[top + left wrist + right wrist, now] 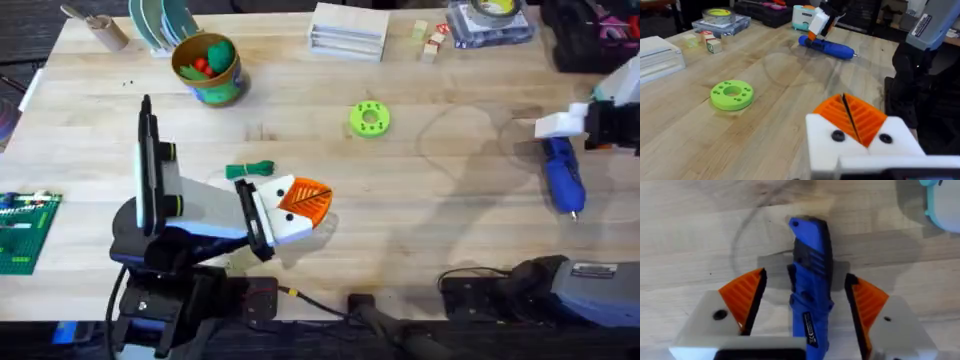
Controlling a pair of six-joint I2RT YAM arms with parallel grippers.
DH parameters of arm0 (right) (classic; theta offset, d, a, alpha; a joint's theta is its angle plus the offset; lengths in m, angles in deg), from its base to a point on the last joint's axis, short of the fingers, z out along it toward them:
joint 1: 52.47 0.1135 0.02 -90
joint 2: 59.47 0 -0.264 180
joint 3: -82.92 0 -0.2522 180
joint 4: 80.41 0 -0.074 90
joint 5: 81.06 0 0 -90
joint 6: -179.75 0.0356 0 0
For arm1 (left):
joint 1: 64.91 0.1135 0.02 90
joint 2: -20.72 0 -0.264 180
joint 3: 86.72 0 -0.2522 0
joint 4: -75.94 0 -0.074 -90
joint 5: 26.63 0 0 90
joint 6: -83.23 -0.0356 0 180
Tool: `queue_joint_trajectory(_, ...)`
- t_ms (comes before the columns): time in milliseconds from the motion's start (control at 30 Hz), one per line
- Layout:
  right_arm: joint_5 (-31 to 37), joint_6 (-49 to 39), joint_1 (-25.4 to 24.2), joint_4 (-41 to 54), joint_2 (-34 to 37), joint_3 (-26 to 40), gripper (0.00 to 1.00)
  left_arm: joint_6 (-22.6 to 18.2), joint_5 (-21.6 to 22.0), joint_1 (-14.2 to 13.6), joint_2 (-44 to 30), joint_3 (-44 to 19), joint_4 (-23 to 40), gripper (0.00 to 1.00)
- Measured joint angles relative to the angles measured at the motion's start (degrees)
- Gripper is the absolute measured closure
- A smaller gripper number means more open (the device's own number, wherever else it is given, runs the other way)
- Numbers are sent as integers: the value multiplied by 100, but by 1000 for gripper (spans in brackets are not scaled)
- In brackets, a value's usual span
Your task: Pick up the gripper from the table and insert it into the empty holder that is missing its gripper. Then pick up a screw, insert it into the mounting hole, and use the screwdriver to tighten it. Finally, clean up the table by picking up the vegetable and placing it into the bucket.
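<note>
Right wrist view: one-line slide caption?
Right gripper open, its orange pads straddling the blue screwdriver lying on the wooden table.

green disc (369, 118) mid-table | white box (348, 30) far edge | green baseplate (24, 230) left edge

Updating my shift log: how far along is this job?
Not done yet; both orange pads sit in the left gripper's white holders, jaws shut. In hand: the right gripper, open, straddles the screwdriver lying on the table, not yet gripping it. Left: whether a screw needs tightening I cannot tell; the vegetable lies on the table, outside the bucket.
</note>
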Motion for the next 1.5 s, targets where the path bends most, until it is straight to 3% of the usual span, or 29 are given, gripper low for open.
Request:
queue_joint_trajectory(400,-4,-2,0,-197,490,0,19,-2,-48,0,0,-2,15,984)
queue_joint_trajectory(900,46,-22,0,-92,543,0,66,-2,-59,0,-1,-2,15,984)
queue_joint_trajectory(1500,186,-85,2,-223,675,0,317,-2,-59,0,0,-2,15,984)
